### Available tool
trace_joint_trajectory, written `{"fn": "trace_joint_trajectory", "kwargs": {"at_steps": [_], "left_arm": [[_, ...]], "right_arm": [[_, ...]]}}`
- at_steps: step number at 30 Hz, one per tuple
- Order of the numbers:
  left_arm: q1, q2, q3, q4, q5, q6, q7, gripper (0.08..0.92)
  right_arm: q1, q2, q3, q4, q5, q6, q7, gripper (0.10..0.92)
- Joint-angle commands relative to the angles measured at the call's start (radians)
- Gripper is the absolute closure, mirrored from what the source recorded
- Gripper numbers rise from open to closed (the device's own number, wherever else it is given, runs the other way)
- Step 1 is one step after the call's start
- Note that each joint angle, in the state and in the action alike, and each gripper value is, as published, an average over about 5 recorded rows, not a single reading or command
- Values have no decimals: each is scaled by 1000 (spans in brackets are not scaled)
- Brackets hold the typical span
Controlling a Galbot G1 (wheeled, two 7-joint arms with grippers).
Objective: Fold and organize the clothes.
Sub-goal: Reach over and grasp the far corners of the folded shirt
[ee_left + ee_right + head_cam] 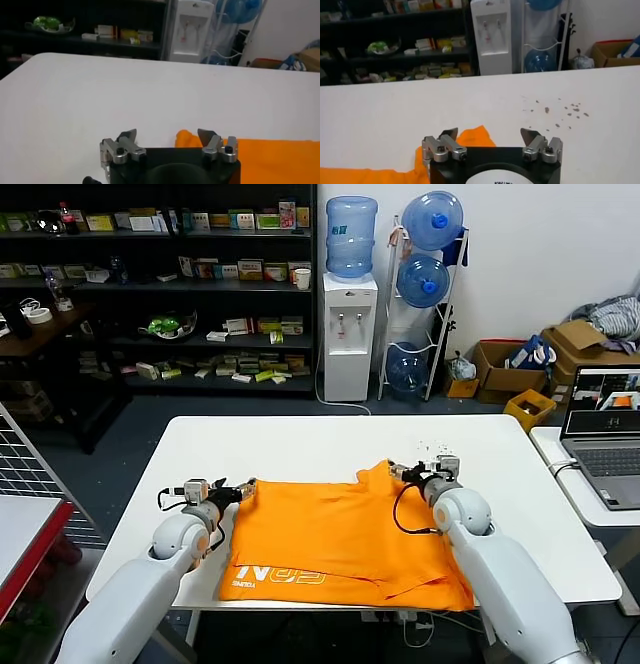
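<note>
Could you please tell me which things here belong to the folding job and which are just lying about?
Job:
- orange T-shirt
- left end effector, open at its far left corner
- right end effector, open at its far right corner

Lying about:
- laptop
- water dispenser
- cardboard boxes

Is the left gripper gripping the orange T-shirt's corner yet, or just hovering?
Not gripping yet. In the left wrist view the left gripper is open, the T-shirt corner by one finger; the head view shows no clear gap.

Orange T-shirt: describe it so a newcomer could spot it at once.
On the white table facing the shelves and water cooler, it lies spread flat at the near edge, between the two hands. The orange T-shirt is the only bright cloth there, with white lettering near its front hem.
</note>
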Motion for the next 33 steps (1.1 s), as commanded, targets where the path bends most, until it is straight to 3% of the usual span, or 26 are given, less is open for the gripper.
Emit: {"fn": "trace_joint_trajectory", "kwargs": {"at_steps": [1,9,14,25,33], "left_arm": [[-79,-14,55,100,0,16,13,177],[-73,-17,65,93,5,18,7,177],[-68,-14,72,86,6,21,7,205],[-62,-11,75,86,11,17,14,505],[-60,-12,72,81,14,-9,17,739]], "right_arm": [[82,41,-51,-140,-20,-15,-16,203],[80,59,-58,-172,-24,-18,-32,205],[83,76,-60,-192,-27,-28,-32,282],[83,84,-66,-189,-23,-23,-40,597],[67,74,-64,-148,-23,75,-56,822]]}}
